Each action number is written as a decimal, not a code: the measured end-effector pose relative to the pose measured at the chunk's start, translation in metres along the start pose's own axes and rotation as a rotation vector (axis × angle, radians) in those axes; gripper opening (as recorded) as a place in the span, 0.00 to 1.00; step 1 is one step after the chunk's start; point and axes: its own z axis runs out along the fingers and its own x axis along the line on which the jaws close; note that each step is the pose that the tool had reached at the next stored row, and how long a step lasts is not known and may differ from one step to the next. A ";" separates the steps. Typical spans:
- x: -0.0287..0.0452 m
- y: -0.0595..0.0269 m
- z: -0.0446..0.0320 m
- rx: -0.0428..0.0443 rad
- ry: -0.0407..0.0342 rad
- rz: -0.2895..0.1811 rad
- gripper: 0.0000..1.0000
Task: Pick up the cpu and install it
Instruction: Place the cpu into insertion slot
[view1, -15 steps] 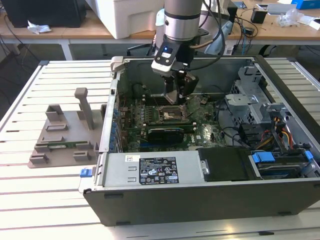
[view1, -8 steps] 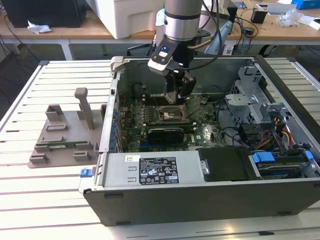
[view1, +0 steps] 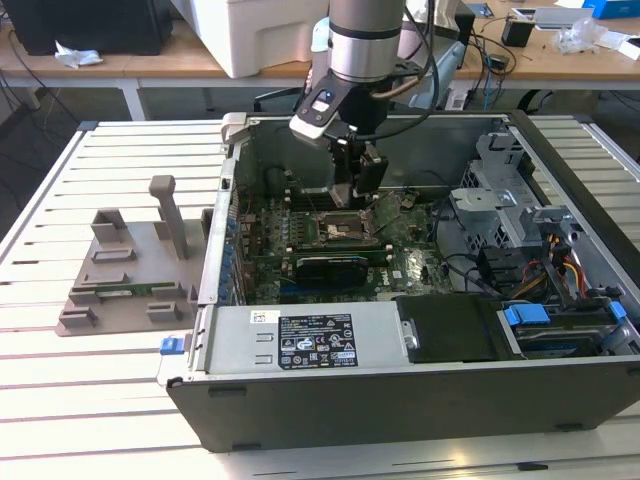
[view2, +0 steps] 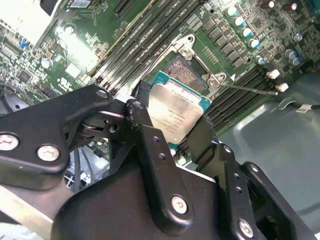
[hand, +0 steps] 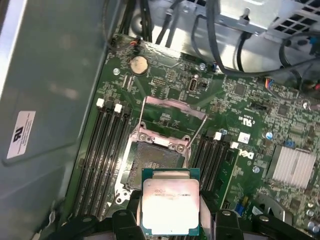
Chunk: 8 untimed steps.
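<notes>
Claw (view2: 172, 122): nearest item in both wrist views, about half open on the cpu (view2: 176, 107), gripping two opposite edges. Cpu held flat, metal top twd. camera, clear of the board, not seated. Approx. square, so no long axis; edges look somewhat turned from the socket (hand: 155, 160). Socket open and bare, retention frame (hand: 172, 107) raised. It lies just beyond the cpu's far edge, partly overlapped; exact alignment can't be judged. Memory slots (hand: 102, 150) flank the socket on the motherboard (hand: 235, 95). Ext. view: claw (view1: 355, 185) low inside the open computer case (view1: 400, 400) on the worktop (view1: 100, 400).
</notes>
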 end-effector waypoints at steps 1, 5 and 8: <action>0.0000 0.0000 0.0000 0.0003 0.0002 0.012 0.55; 0.0000 0.0000 0.0001 0.0017 0.0012 0.064 0.55; 0.0000 0.0000 0.0001 0.0030 0.0019 0.114 0.55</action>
